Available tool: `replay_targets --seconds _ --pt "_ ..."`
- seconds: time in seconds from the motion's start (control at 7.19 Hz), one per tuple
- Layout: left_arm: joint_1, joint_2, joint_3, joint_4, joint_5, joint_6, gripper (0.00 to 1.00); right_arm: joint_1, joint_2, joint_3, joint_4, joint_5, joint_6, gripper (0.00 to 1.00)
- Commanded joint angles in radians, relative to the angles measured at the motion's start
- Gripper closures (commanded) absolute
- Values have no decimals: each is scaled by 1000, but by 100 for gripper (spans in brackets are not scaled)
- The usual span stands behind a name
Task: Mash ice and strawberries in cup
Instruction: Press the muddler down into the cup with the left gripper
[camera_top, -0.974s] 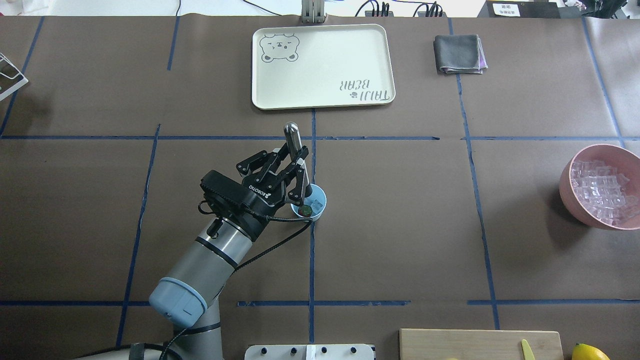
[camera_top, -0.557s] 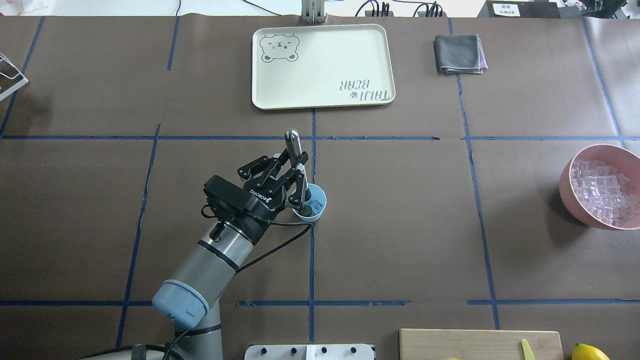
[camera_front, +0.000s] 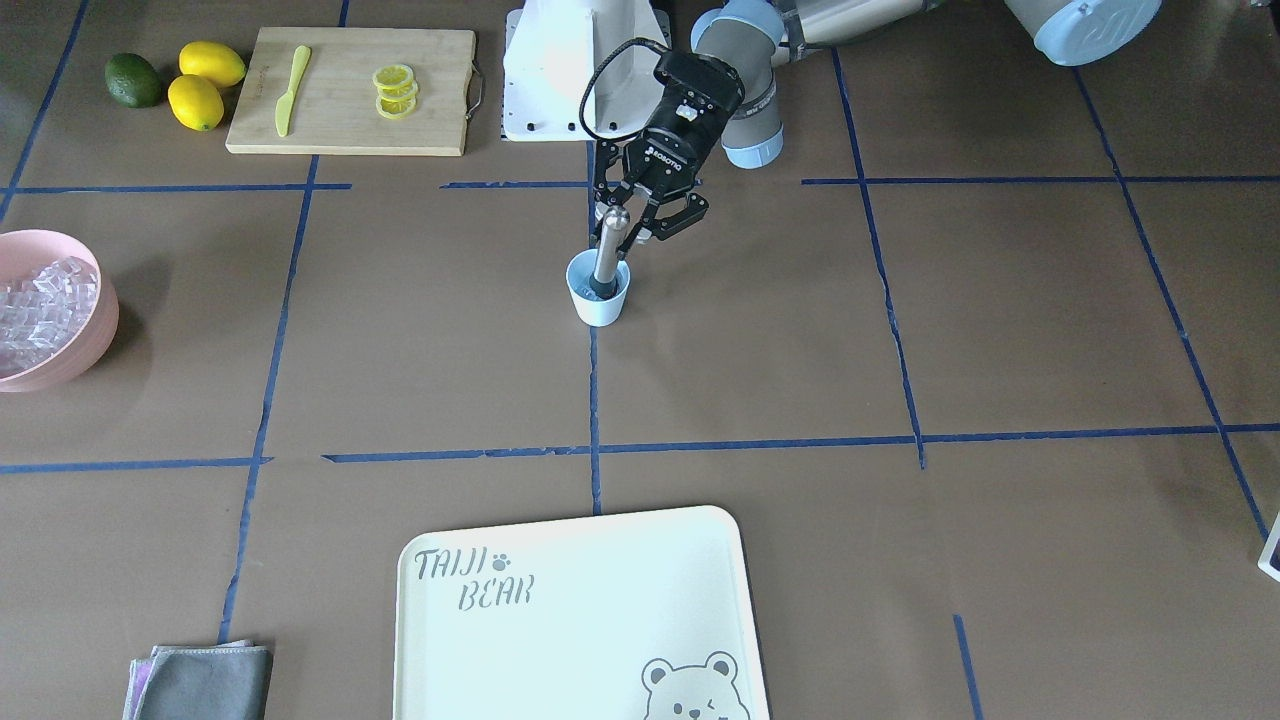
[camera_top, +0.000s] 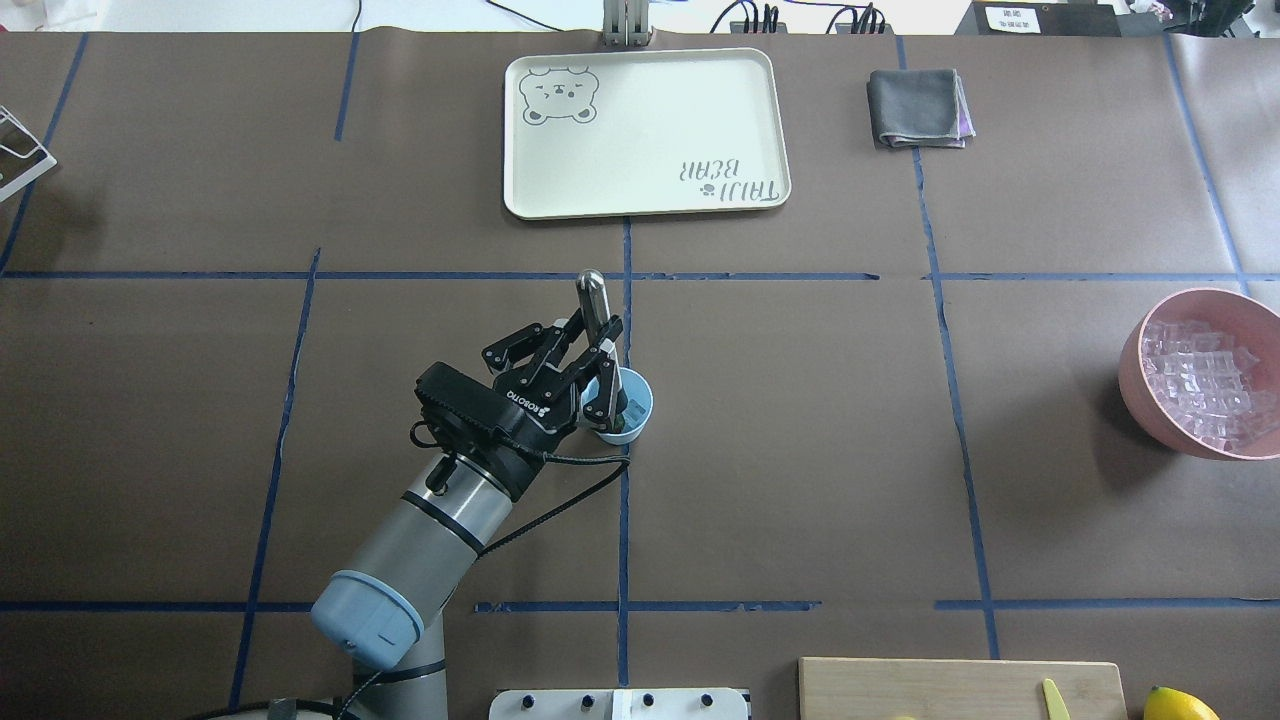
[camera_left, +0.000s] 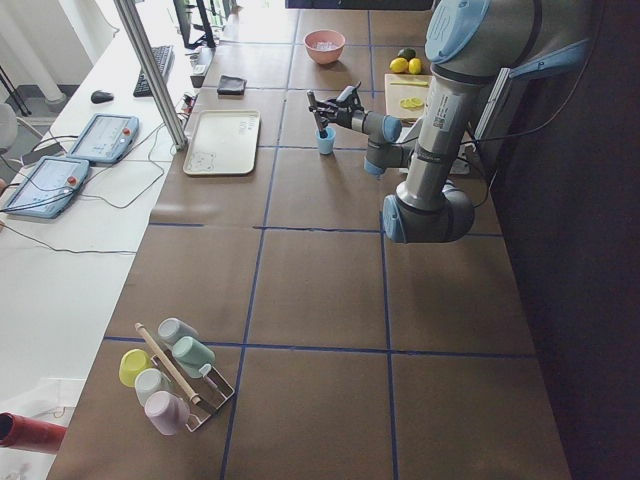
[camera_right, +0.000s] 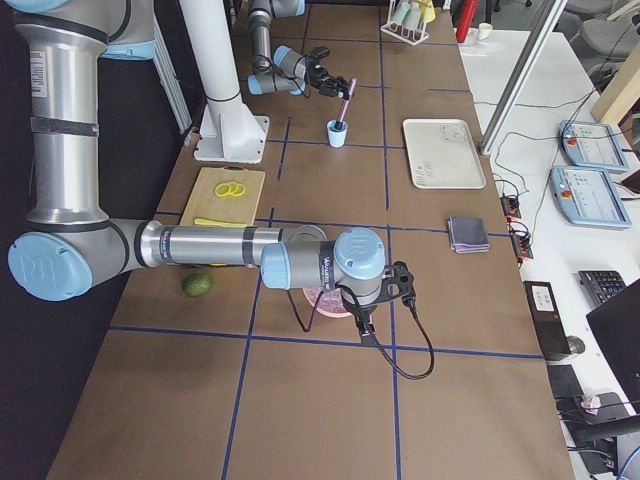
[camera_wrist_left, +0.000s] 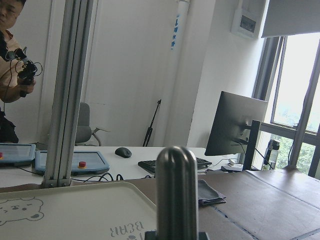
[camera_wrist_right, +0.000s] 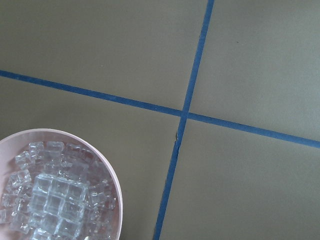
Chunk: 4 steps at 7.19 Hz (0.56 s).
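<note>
- The left gripper (camera_top: 600, 365) comes in low from the robot's side, its jaws pinching a metal muddler (camera_top: 592, 300) partway up the shaft.
- The muddler is a smooth, dull-steel rod with a rounded top. Its long axis stands nearly upright with a slight lean, and its lower end is sunk in the cup.
- The cup (camera_front: 600, 305) sits right under the jaws, on the blue tape line. It is small, tapered plastic, whitish outside and blue inside, light enough, I'd judge, to skid or tip if the rod pushes sideways rather than straight down.
- Inside, a dark scrap at the near rim is likely the strawberry (camera_top: 614, 426). I cannot make out any ice in the cup past the fingers.
- Well apart, at the table's right end, the pink bowl (camera_top: 1135, 390) holds a heap of glassy ice (camera_wrist_right: 55, 200) cubes.
- The right gripper hangs by that bowl, far from the cup; whether its jaws are spread I cannot tell.
</note>
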Motion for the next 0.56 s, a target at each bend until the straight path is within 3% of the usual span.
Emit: replay_targets --seconds 0.0,0.42 --pt "10 -2 19 0 4 -7 100 0 0 0 0 0 0 1" --pt "10 -2 36 -1 6 -7 100 0 0 0 -2 0 0 1"
